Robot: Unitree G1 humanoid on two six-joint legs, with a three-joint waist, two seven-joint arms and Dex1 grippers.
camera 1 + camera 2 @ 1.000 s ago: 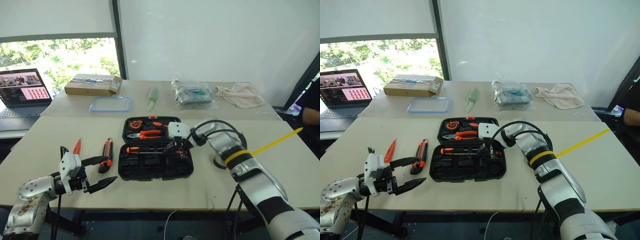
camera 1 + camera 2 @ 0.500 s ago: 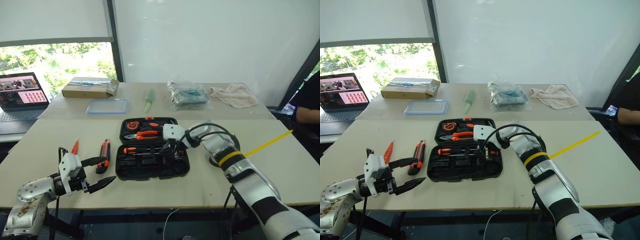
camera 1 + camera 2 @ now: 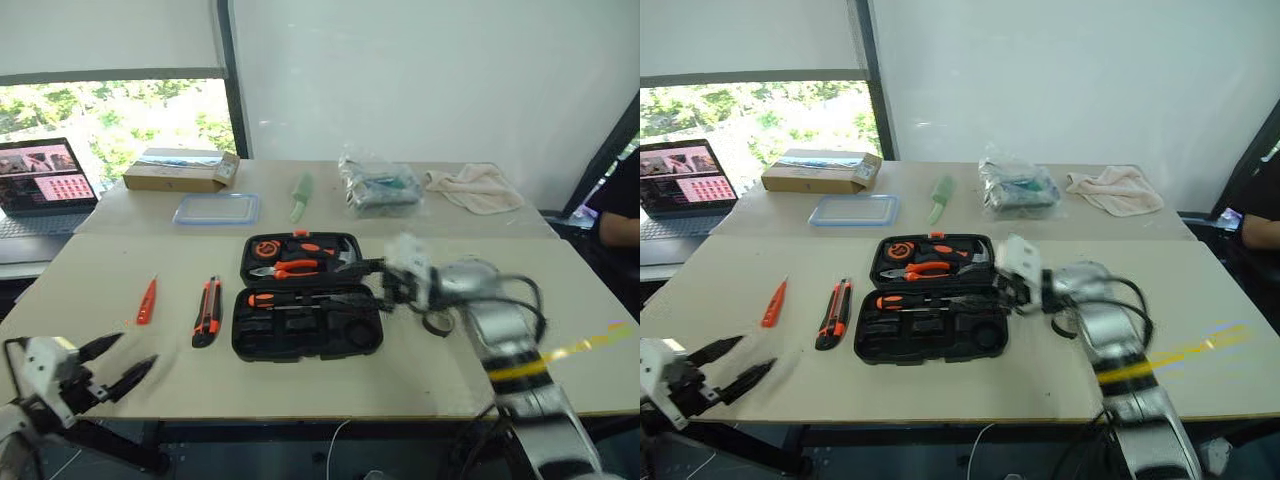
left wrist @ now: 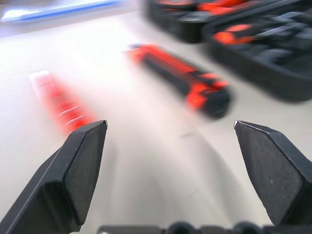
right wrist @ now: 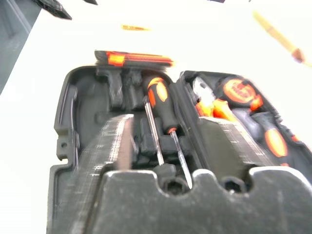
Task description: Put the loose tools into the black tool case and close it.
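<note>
The black tool case [image 3: 258, 343] lies open at the table's middle. Two screwdrivers rest in its near half, seen as screwdrivers [image 5: 159, 95] between my right fingers. Pliers and a round tape measure sit in the far half. My right gripper [image 3: 380, 290] hovers open at the case's right edge, holding nothing. A small dark tape roll [image 3: 437, 323] lies just right of the case. The utility knife [image 3: 207, 311] and the orange tester screwdriver [image 3: 146, 300] lie left of the case. My left gripper [image 3: 112, 364] is open over the table's near-left edge, empty.
A laptop [image 3: 40, 180] sits far left. Along the back are a cardboard box [image 3: 183, 170], a clear blue-rimmed container [image 3: 218, 208], a green item [image 3: 302, 197], a plastic bag [image 3: 378, 187] and a cloth [image 3: 472, 187]. A person's arm [image 3: 620, 215] shows at right.
My right gripper has opened and drawn back to the case's right edge. My left arm has swung left and back toward the table's near edge, still open.
</note>
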